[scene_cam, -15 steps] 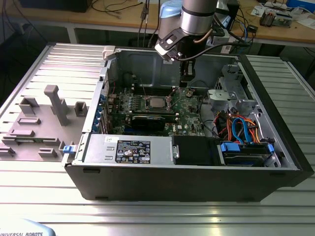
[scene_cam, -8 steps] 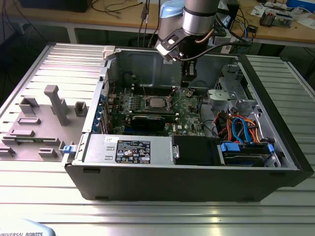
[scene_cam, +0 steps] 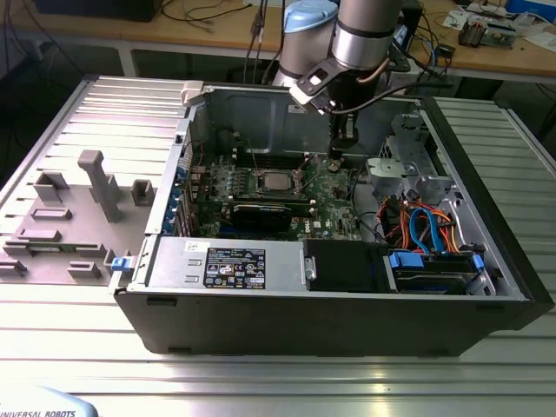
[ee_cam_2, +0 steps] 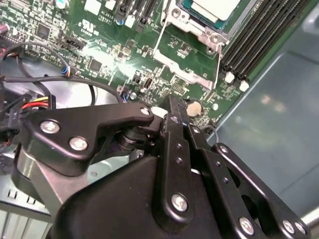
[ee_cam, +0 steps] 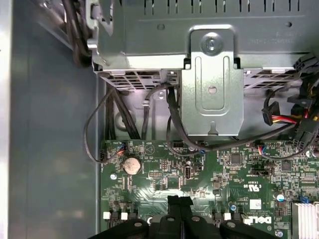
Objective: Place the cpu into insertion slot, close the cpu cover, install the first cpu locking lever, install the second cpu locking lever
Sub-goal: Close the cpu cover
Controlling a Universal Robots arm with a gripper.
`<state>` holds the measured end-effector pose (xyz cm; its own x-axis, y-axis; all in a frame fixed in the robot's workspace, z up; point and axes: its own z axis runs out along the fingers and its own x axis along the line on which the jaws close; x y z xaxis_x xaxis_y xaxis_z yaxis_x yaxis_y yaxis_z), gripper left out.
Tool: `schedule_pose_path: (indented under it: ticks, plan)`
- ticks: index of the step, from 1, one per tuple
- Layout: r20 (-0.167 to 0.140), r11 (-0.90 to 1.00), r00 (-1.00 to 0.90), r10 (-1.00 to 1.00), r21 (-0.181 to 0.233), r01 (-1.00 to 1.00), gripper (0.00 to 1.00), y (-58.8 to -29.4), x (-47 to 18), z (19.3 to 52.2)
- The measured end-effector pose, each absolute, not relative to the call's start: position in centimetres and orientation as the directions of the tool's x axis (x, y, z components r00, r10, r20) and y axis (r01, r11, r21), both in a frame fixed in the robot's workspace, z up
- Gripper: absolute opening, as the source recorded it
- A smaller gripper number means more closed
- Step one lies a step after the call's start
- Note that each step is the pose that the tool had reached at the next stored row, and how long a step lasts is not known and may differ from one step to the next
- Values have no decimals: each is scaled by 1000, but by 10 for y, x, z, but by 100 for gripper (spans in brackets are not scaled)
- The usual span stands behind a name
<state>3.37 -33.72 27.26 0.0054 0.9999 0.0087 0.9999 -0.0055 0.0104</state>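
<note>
My arm point(scene_cam: 365, 35) comes down from above into the open computer case point(scene_cam: 252, 109), wrist turned so that my gripper point(scene_cam: 344, 148) points straight down at the green motherboard point(scene_cam: 330, 195), to the exterior view's right of the socket. My jaws are pressed together with nothing between them; in both wrist views the two black fingertips point(ee_cam: 174, 204) meet in one narrow blade, and the gripper point(ee_cam_2: 174, 107) hangs just above the board without touching it, near the round coin battery point(ee_cam_2: 193, 107). In the first wrist view the gripper point(ee_cam: 179, 201) points at the board point(ee_cam: 224, 174) below a grey metal bracket point(ee_cam: 212, 94) with black cables point(ee_cam: 94, 134) looping past it. The cpu point(scene_cam: 278, 182) lies flat in the insertion slot point(scene_cam: 261, 178), well apart from me, its plain silver-grey top facing up and bare. In the second wrist view the cpu point(ee_cam_2: 214, 7) sits square inside the silver rim of the insertion slot point(ee_cam_2: 199, 27), beside the long black memory slots point(ee_cam_2: 259, 35). The cpu cover point(ee_cam_2: 187, 69) is swung open off the chip, on the socket's side nearest me; it is a thin silver frame, and green board shows through its large window.
</note>
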Motion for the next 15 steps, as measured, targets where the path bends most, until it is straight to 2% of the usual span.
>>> schedule_pose_path:
  ticks: [9,15]
  plan:
    - [9,14,-14,1000,1,1000,11,-341,32,253]
    - [9,20,-20,1000,1,1000,11,-341,26,253]
